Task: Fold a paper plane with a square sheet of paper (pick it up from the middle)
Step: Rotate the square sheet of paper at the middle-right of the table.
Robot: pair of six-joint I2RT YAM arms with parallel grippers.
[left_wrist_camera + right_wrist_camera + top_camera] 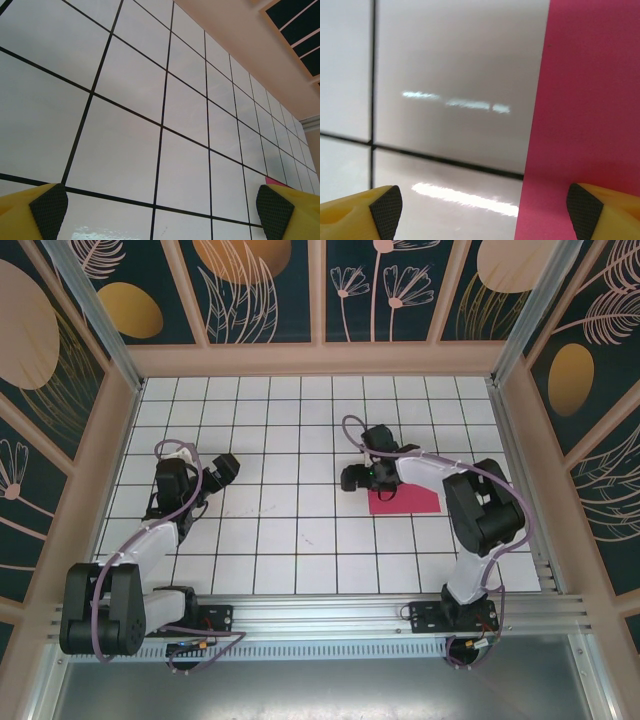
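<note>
Left hand (222,468) fully released, nothing between the jaws, sitting over bare tiles on the left side of the desk (280,540), well apart from the paper. Its wrist view shows the same: left hand (160,205) spread wide above plain tile, with a sliver of pink at the far right. Right hand (352,478) is also wide open and grasps nothing. It's moving at the left end of the pink paper (405,502), which lies flat on the right half of the desk, partly under the right arm. In the right wrist view the right hand (480,207) straddles the paper's straight edge, with one pad (385,207) over tile and the other over pink paper (590,100). Can't tell if that pad touches it. Paper is thin, matte magenta, unmarked; from above its visible part is a low strip with a slanted upper right corner. Fingers are yellow with black diamond-textured pads. Desk is glossy white tile with a black grid. Walls (250,290) are dark teal with a peach leaf print.
</note>
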